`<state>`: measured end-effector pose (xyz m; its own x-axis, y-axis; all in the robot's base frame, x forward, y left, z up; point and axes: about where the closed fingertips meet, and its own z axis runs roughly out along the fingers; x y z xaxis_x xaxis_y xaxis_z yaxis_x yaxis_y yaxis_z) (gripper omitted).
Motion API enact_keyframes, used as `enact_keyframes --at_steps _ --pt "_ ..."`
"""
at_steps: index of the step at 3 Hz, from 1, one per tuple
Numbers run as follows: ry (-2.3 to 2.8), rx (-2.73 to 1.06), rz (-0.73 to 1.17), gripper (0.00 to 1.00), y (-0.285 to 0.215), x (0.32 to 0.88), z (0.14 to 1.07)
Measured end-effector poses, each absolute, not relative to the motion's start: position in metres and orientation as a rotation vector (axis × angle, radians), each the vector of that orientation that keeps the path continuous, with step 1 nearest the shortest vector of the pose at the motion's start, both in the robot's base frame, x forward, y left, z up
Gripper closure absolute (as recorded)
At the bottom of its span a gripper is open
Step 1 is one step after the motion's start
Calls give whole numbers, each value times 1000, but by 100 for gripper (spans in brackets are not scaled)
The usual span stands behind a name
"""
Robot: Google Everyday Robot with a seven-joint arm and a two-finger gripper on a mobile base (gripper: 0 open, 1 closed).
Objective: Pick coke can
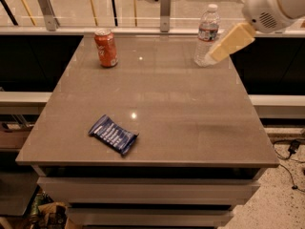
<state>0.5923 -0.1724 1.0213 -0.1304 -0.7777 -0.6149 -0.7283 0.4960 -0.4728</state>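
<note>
The coke can [106, 47], red-orange with a silver top, stands upright at the far left of the grey table [190, 113]. My gripper [224, 47] is cream-coloured and hangs from a white arm housing [271, 6] at the upper right. It is above the table's far right corner, right beside the water bottle, and far to the right of the can. It holds nothing that I can see.
A clear plastic water bottle [207, 32] stands at the far right of the table, partly behind the gripper. A flat blue snack packet [113, 134] lies near the front left. A glass railing with metal posts [165, 4] runs behind the table.
</note>
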Motion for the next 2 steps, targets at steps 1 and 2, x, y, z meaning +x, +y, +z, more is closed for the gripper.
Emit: enact_keyframes --at_steps 1,2 --pt "1825 -1242 64 0 -129 598 1004" --pt "1783 -1208 162 0 -97 605 991"
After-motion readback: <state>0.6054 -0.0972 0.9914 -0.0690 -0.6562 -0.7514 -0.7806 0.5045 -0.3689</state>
